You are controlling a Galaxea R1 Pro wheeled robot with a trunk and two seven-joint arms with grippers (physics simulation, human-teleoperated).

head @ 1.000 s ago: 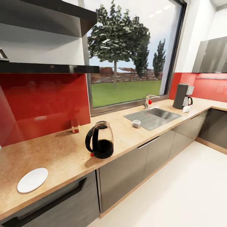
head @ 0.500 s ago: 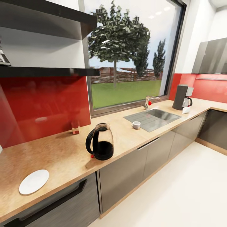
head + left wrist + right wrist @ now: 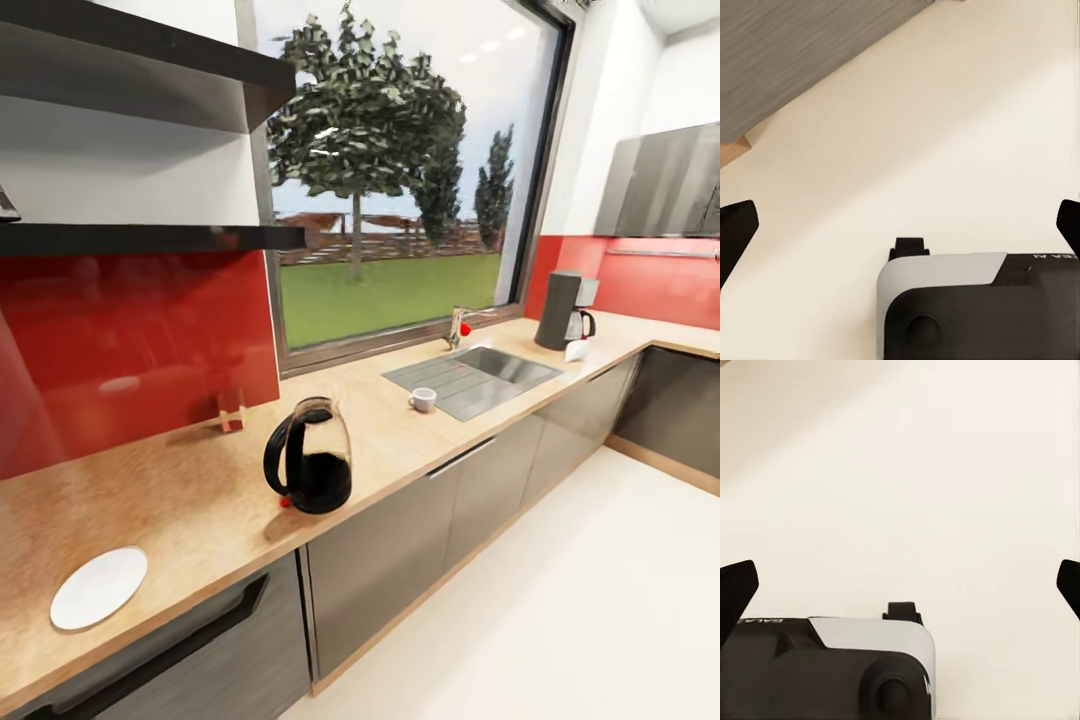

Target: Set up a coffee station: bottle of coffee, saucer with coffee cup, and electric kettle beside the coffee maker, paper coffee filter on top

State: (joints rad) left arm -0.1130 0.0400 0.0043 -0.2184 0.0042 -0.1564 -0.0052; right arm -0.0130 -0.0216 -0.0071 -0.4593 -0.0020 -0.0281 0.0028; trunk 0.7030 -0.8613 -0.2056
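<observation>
Electric kettle (image 3: pixel 308 456) near countertop (image 3: pixel 210 500) front edge; saucer (image 3: pixel 98 587) nearer edge. Left gripper (image 3: pixel 900 225), right gripper (image 3: pixel 900 585) spread wide, empty, over floor (image 3: pixel 600 600).

On the kitchen shelf (image 3: pixel 150 238) I see only a dark sliver at the picture's left edge; I cannot tell what it is. The small white thing beside the coffee maker (image 3: pixel 560 310) is too small to identify. Both wrist views cut my gripper fingertips (image 3: pixel 735 232) at the side edges.
</observation>
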